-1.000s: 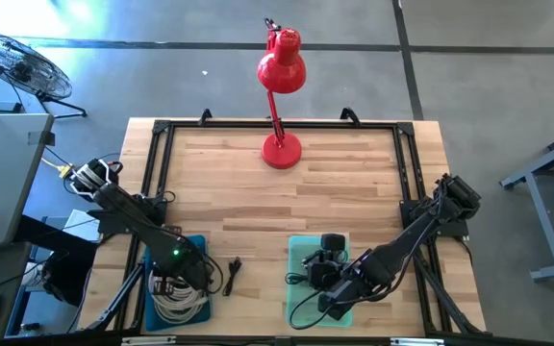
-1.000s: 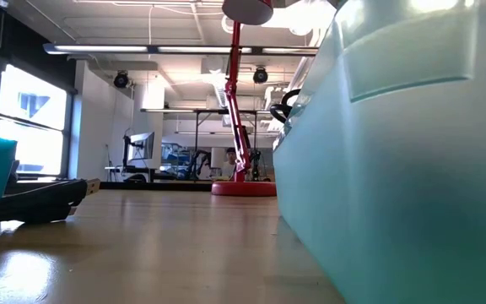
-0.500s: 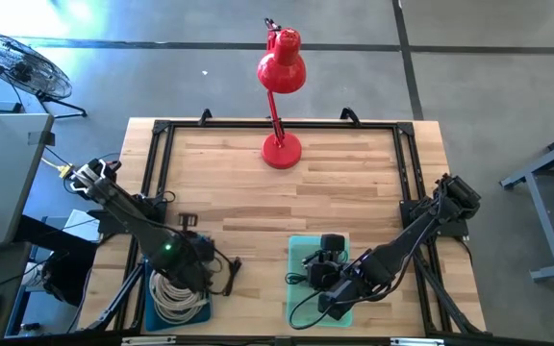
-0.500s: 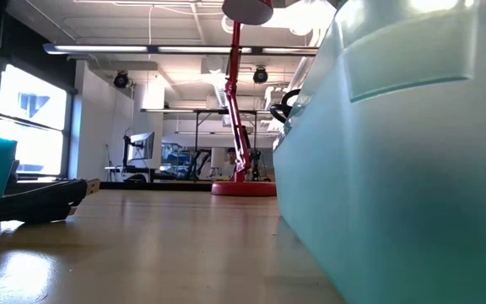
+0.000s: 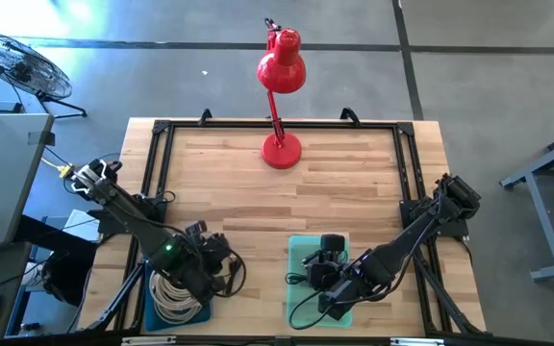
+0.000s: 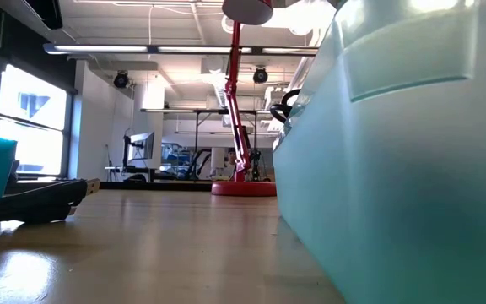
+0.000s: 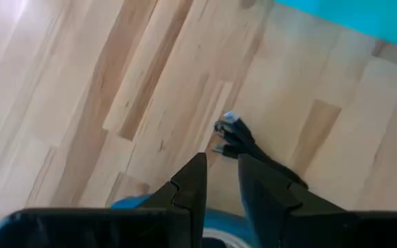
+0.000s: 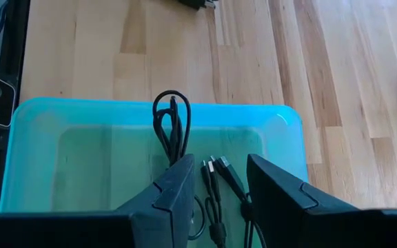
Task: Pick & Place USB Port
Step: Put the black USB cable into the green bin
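Observation:
A black USB cable (image 7: 253, 148) lies on the wooden table between the two bins, its plug end (image 7: 227, 128) pointing away from the blue bin. My left gripper (image 7: 220, 162) is open and empty high above the cable, beside the blue bin (image 5: 162, 298), and also shows in the high view (image 5: 221, 261). My right gripper (image 8: 219, 165) is open and empty over the teal bin (image 8: 40, 138), which holds several black cables (image 8: 172, 124). It also shows in the high view (image 5: 335, 288).
The blue bin holds coiled white cables (image 5: 176, 296). A red desk lamp (image 5: 280, 149) stands at the table's far middle. A black frame rail (image 5: 162, 173) runs round the table. In the low view the teal bin's wall (image 6: 395, 169) fills the right side.
My left gripper has moved toward the table's right edge, from over the blue bin to over the black cable on the table. The cable has stayed where it was.

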Robot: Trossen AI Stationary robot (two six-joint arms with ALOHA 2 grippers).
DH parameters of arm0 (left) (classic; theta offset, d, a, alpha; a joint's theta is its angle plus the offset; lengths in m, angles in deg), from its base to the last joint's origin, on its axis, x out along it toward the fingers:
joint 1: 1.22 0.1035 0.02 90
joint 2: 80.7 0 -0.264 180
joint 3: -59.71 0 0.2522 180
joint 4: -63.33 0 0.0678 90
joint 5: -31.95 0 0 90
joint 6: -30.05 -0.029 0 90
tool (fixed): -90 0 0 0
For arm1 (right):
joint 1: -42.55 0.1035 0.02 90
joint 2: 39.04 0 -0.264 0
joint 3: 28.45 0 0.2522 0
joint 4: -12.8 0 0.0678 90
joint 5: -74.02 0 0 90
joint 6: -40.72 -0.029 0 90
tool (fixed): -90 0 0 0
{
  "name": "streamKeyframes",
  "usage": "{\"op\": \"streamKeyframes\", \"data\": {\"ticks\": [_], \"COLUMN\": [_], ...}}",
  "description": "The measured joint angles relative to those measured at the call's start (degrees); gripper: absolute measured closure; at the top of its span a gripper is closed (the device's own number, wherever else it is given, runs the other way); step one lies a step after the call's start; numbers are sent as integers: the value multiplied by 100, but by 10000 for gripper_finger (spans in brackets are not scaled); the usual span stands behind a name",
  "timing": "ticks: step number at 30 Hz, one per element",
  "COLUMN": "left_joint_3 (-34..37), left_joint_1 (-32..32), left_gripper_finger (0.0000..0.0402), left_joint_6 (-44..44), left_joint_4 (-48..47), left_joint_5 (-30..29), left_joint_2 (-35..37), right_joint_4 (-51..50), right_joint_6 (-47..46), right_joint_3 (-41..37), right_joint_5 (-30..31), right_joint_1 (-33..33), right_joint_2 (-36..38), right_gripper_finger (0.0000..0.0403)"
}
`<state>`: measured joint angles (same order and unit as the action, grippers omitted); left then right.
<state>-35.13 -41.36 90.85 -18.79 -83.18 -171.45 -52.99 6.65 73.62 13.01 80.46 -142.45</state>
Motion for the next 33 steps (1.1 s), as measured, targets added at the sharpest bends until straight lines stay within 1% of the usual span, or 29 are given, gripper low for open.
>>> {"op": "streamKeyframes", "data": {"ticks": [4, 7, 11, 15, 17, 19, 22, 27, 33], "left_joint_3": [5, 11, 21, 21, 33, 20, 24, 24, 24], "left_joint_1": [39, 40, 39, 131, 226, 341, 515, 736, 925], "left_gripper_finger": [322, 322, 322, 322, 322, 322, 322, 322, 322], "left_joint_6": [-222, -69, 362, 470, 619, 624, 326, -90, -99], "left_joint_4": [77, 177, 233, 263, 258, 468, 676, 1092, 1472], "left_joint_5": [-67, 84, 871, 1376, 1413, 1410, 1407, 1415, 1410], "left_joint_2": [-68, -155, -488, -877, -1038, -1187, -1388, -1539, -1539], "right_joint_4": [0, -1, -3, 0, 1, 2, 0, -2, -4], "right_joint_6": [0, -24, -42, -44, -49, -48, -48, -48, -46], "right_joint_3": [0, 0, 0, 0, 0, 0, 0, 0, 0], "right_joint_5": [-2, -6, -89, -94, -94, -94, -81, -4, -2], "right_joint_1": [0, 23, 95, 210, 265, 326, 407, 539, 612], "right_joint_2": [0, 0, 0, 0, 0, 0, 0, -3, -3], "right_gripper_finger": [277, 277, 277, 277, 277, 277, 277, 277, 277]}}
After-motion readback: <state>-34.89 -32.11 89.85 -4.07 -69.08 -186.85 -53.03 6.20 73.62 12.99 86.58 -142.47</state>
